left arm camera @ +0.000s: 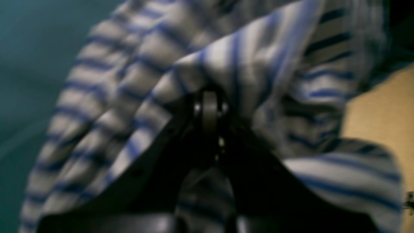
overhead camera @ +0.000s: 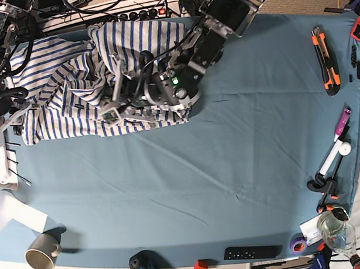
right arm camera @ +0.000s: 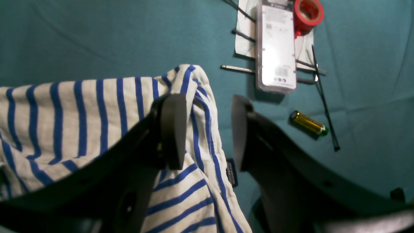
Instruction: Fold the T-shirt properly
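Base view: rumpled, apparently bunched blue-striped T-shirt [overhead camera: 74,88]

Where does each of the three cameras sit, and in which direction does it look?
Left wrist: on the left arm, close behind the left gripper, whose fingers are shut on the T-shirt.
Right wrist: on the right arm, looking down past the open right gripper at the T-shirt's edge, a battery and red tape.
Base: overhead, looking down on the table and both arms.
Shared: all three show the striped T-shirt.
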Available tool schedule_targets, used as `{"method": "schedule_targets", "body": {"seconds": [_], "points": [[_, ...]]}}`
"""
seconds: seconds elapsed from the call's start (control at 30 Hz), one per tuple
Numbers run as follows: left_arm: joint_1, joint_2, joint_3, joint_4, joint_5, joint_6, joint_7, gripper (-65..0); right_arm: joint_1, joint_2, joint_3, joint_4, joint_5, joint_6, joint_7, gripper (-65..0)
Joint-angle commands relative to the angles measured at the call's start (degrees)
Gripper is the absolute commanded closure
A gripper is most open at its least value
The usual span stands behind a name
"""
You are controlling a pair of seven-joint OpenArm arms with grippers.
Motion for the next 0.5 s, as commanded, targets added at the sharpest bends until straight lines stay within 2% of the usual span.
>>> {"method": "schedule_targets", "body": {"seconds": [0.0, 0.17, 0.3, 0.37, 0.47], "points": [[-1.5, 1.6, 0.0, 0.4, -2.0, -1.0, -0.9, 0.0, 0.5, 1.0, 0.3, 0.9, 0.1, -0.2, 1.7, -23.2], [-1.7, 3.3, 0.0, -1.3, -3.9, -3.2, -1.1, 0.0, 0.5, 1.0, 0.3, 0.9, 0.1, -0.2, 1.7, -23.2], [-2.4, 3.3, 0.4, -2.8, -3.2, -3.2, -4.0, 0.0, 0.5, 1.0, 0.3, 0.6, 0.1, -0.2, 1.7, -23.2], [-2.7, 3.3, 0.4, -3.9, -0.3, -1.3, -5.8, 0.0, 0.5, 0.9, 0.3, 0.4, 0.1, -0.2, 1.7, -23.2], [-3.3, 3.3, 0.4, -6.8, 4.4, 3.7, -8.9, 0.0, 0.5, 0.1, 0.3, 0.4, 0.1, -0.2, 1.7, -23.2]]}}
